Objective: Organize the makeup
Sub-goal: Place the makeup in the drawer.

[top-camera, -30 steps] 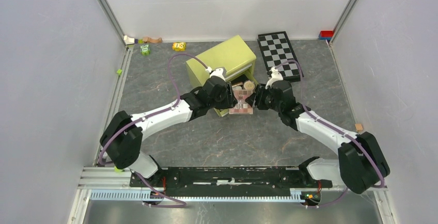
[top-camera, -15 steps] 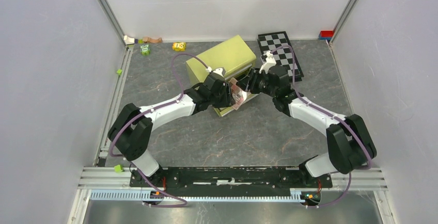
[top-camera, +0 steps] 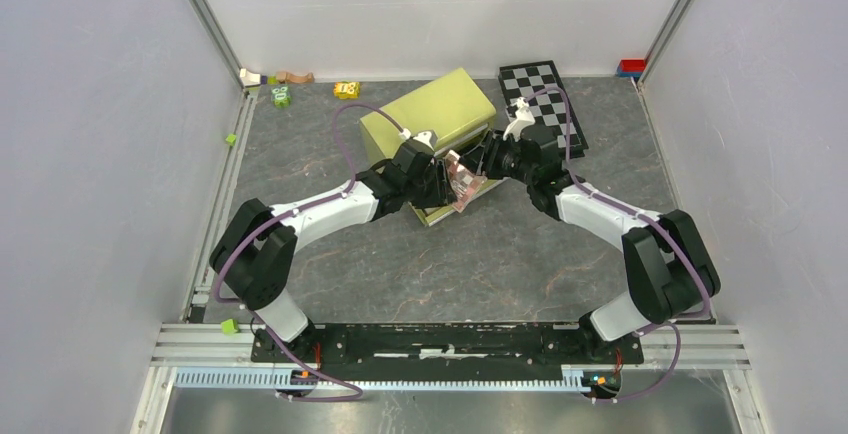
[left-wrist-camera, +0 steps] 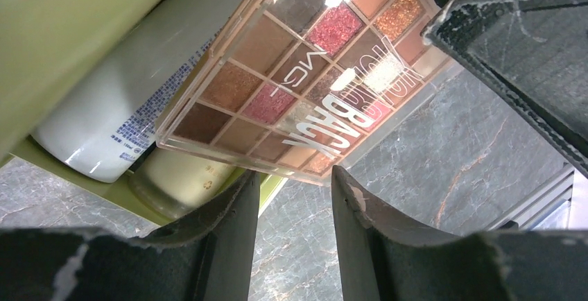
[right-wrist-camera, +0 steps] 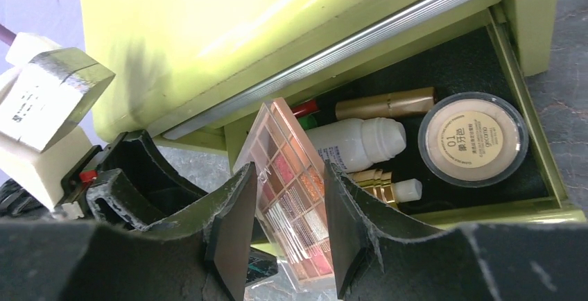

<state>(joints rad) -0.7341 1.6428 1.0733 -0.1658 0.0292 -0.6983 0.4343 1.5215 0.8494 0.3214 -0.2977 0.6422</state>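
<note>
I see the eyeshadow palette (top-camera: 462, 182) tilted at the drawer (right-wrist-camera: 485, 212) mouth, so nearly stowed; left gripper (left-wrist-camera: 295, 174) and right gripper (right-wrist-camera: 290, 169) both half-spread, can't tell if either's pinching it.

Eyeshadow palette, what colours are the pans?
Pinks, browns and shimmery golds on the eyeshadow palette; clearest in the left wrist view.

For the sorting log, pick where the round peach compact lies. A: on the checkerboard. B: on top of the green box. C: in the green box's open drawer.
C: the right wrist view shows the round compact lying flat in the open drawer, beside the white tube.
</note>
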